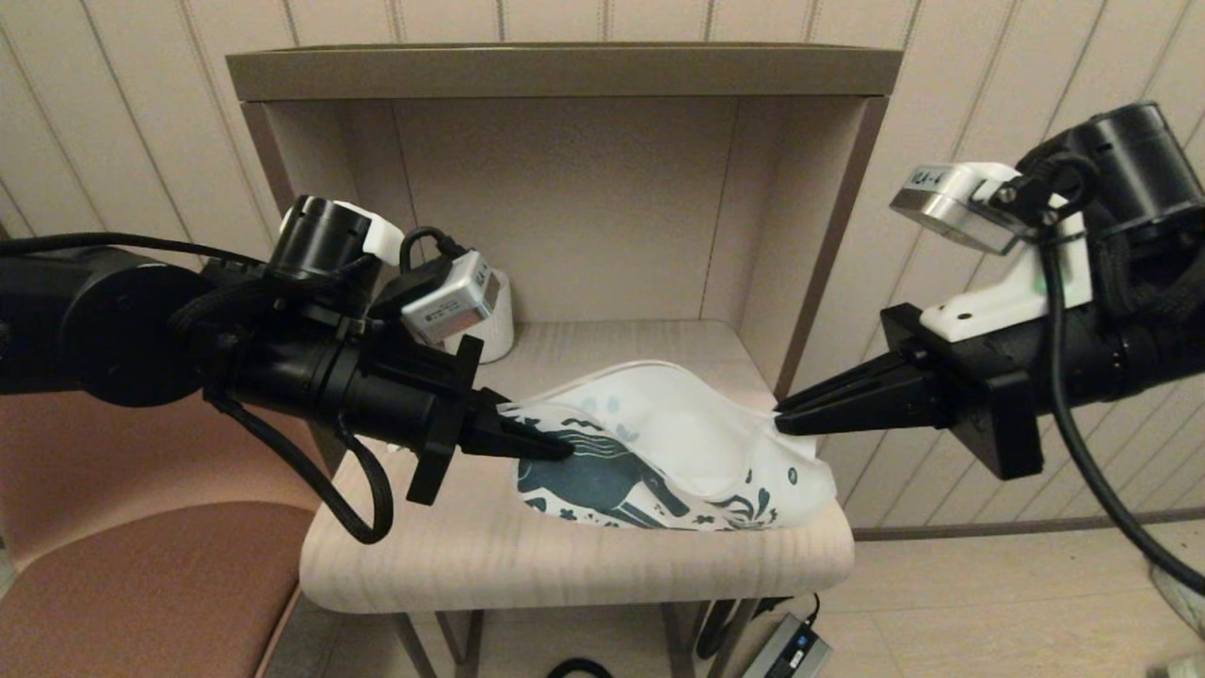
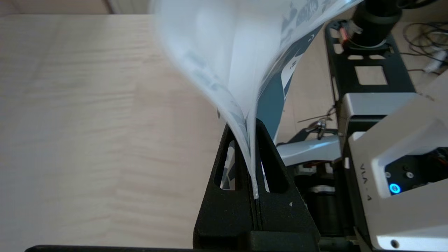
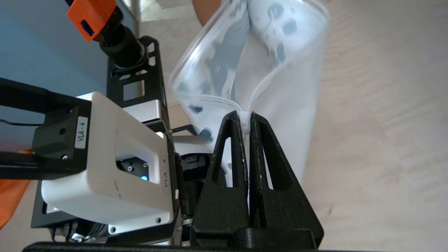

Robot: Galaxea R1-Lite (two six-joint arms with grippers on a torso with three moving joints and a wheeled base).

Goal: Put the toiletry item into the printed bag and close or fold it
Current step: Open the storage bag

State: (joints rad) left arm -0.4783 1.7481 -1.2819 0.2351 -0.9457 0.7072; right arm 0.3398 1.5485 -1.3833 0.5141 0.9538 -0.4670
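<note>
printed bag [image 1: 678,443] pinched between left end effector [image 1: 541,443], right end effector [image 1: 786,417].

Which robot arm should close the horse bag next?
Probably the right gripper: its jaws pinch the printed bag by its zip corner. The left gripper, shut on the other end, can hold it steady.

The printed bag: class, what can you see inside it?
The printed bag, pinched at opposite ends by the left gripper and right gripper, gapes slightly. Only white lining shows; no toiletry item is visible, and the printed walls hide the rest.
</note>
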